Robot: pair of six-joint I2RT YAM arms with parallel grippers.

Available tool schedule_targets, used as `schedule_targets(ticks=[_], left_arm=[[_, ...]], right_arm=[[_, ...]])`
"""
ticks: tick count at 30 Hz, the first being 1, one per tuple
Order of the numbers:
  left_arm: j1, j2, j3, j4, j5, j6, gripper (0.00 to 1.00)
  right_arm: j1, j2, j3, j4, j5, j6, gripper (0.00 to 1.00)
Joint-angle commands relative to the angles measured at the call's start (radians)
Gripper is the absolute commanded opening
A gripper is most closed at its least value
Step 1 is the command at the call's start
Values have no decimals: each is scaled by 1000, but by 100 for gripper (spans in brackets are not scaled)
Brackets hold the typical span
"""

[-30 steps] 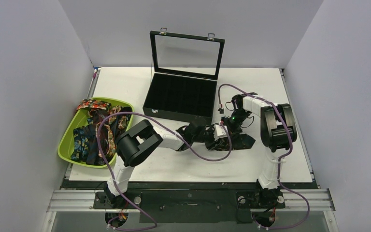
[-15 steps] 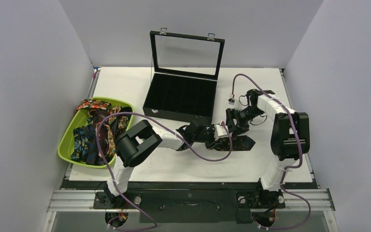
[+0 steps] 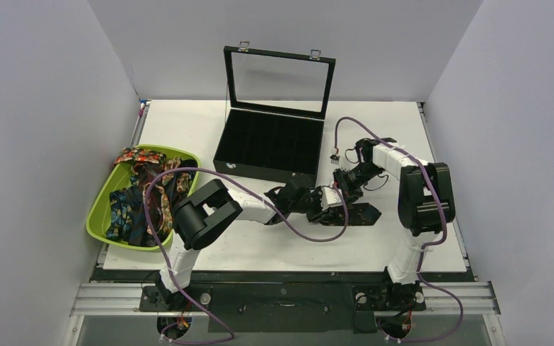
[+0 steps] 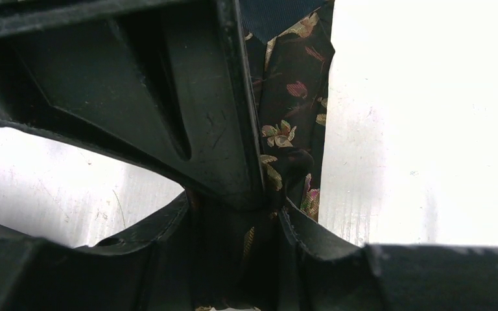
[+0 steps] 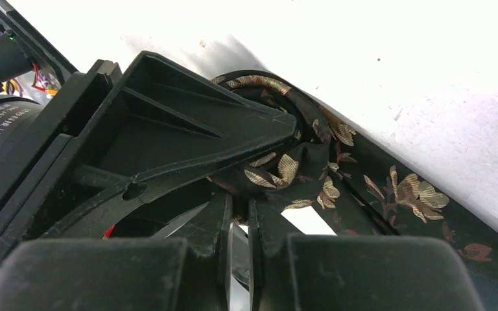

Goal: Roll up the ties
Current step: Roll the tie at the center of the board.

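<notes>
From my remote station, both arms meet over the floral tie (image 3: 361, 213) near the middle of the white table (image 3: 187, 122), just in front of the black case (image 3: 270, 148), whose glass lid stands upright. The left gripper (image 3: 326, 209) reaches in from the left, and the right gripper (image 3: 345, 193) comes down from behind; the two are right against each other over the fabric. My left wrist camera shows the left gripper (image 4: 269, 208) with its jaws drawn in on a strip of the dark cloth (image 4: 288, 123), the tan and pink blossoms running up between the fingers and out onto the bright tabletop. My right wrist camera shows the right gripper (image 5: 238, 210) with its jaws almost pressed together, nipping a fold of the same tie (image 5: 402, 194), part of which curls in a loose coil around the tip of the left arm's finger (image 5: 188, 129) while the rest trails flat toward the lower right. More ties (image 3: 141, 202), printed in red, orange and blue, lie heaped in the green basket (image 3: 95, 216) at the table's left edge, well apart from both grippers.
</notes>
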Motion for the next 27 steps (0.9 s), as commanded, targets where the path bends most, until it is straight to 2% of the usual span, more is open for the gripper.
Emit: schedule_targets(ticks=[1, 5, 9, 19, 27], left_arm=[[-6, -6, 1, -121, 16, -3, 37], [-5, -16, 18, -91, 20, -12, 59], [-1, -37, 10, -14, 39, -35, 68], [-2, -23, 38, 90, 83, -61, 76], [-6, 20, 132, 93, 85, -79, 82]], right_arm=[[-23, 27, -18, 37, 229, -27, 0], [-49, 18, -32, 42, 297, -14, 0], [-66, 16, -48, 41, 379, -16, 0], [-50, 66, -20, 56, 470, 3, 0], [-18, 86, -5, 54, 433, -12, 0]])
